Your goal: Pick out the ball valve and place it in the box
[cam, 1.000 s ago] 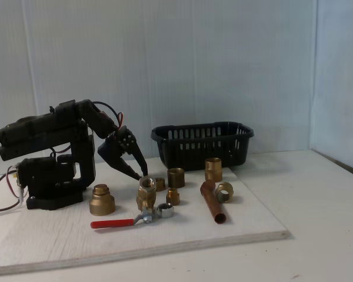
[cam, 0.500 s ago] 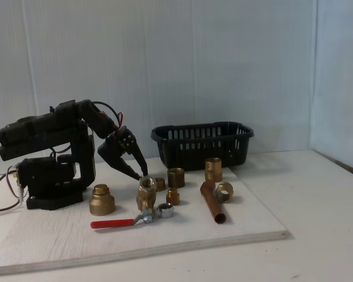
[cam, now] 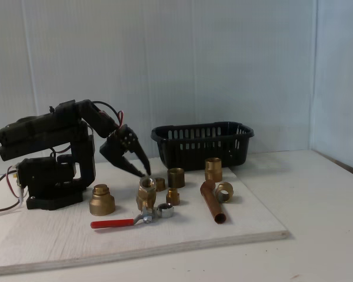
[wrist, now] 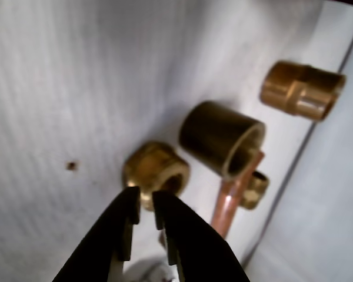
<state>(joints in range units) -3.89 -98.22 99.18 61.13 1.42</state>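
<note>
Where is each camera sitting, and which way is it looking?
Wrist view: rides on the arm just behind the black two-finger gripper, looking past its nearly closed fingers at a small brass ring fitting, a brass sleeve and a copper pipe piece.
Fixed view: stands in front of the pale wooden board, looking level across it at the whole black arm, the gripper, the red-handled brass ball valve and the black slotted plastic basket.
Shared: the gripper, copper pipe piece and brass fittings.
</note>
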